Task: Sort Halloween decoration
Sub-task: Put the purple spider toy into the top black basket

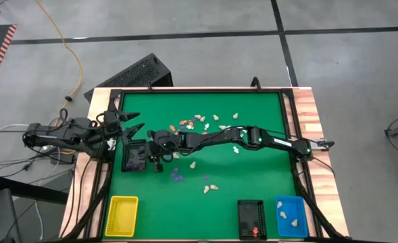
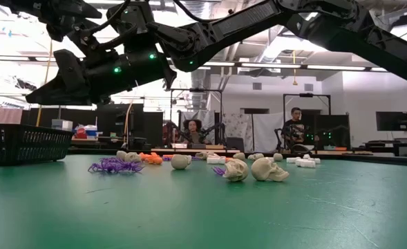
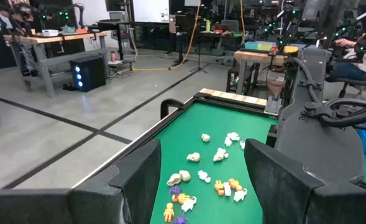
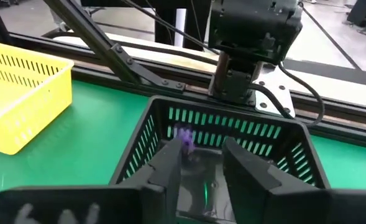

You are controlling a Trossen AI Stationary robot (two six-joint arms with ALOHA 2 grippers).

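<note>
The right gripper [image 4: 201,158] is hovering, fingers parted, over the black slatted plastic tray [image 4: 164,121] near the table's left edge; a tiny purple figurine [image 4: 186,138], blurred, is showing beside one fingertip, contact unclear. The left gripper [image 3: 201,180] is waiting spread open.

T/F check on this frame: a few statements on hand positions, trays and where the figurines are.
1. The right hand hangs over a black mesh tray at the green mat's left side. True.
2. A tiny purple figurine sits at the right hand's fingertips, above that tray. True.
3. The small yellow rectangular tray holds several figurines. False: nothing shows in it.
4. The small blue rectangular tray holds pale figurines. True.
5. The left hand grips a skull. False: it is open and holds nothing, at the mat's left edge.
6. All loose figurines have been sorted. False: skulls and others lie scattered on the mat.
</note>
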